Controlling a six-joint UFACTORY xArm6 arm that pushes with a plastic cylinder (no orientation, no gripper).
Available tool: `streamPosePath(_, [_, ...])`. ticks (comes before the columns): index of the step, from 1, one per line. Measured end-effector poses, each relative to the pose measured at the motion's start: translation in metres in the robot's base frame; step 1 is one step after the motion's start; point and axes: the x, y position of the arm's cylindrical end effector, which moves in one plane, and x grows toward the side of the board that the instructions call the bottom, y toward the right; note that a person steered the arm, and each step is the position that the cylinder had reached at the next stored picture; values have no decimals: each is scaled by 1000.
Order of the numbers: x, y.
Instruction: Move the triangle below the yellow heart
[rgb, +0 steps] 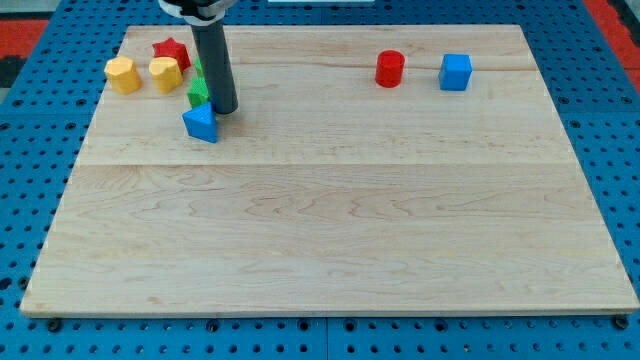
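Note:
A blue triangle block (201, 123) lies on the wooden board (330, 220) near the view's upper left. My tip (224, 109) stands just to its upper right, touching or nearly touching it. A yellow heart block (165, 73) lies up and to the left of the triangle. A yellow hexagon-like block (122, 75) sits to the heart's left. A red star block (172, 50) is just above the heart. A green block (199, 88) sits between the heart and the rod, partly hidden by the rod.
A red cylinder (389, 69) and a blue cube (455, 72) stand near the view's top right. The board lies on a blue perforated table (620, 150).

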Motion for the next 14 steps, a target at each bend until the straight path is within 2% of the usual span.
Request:
streamPosePath(1, [23, 65])
streamPosePath(2, [55, 64])
streamPosePath(4, [44, -47])
streamPosePath(6, [33, -117])
streamPosePath(7, [73, -117])
streamPosePath(8, [58, -45])
streamPosePath(9, [23, -32])
streamPosePath(10, [9, -40])
streamPosePath(12, [45, -42])
streamPosePath(14, [15, -88])
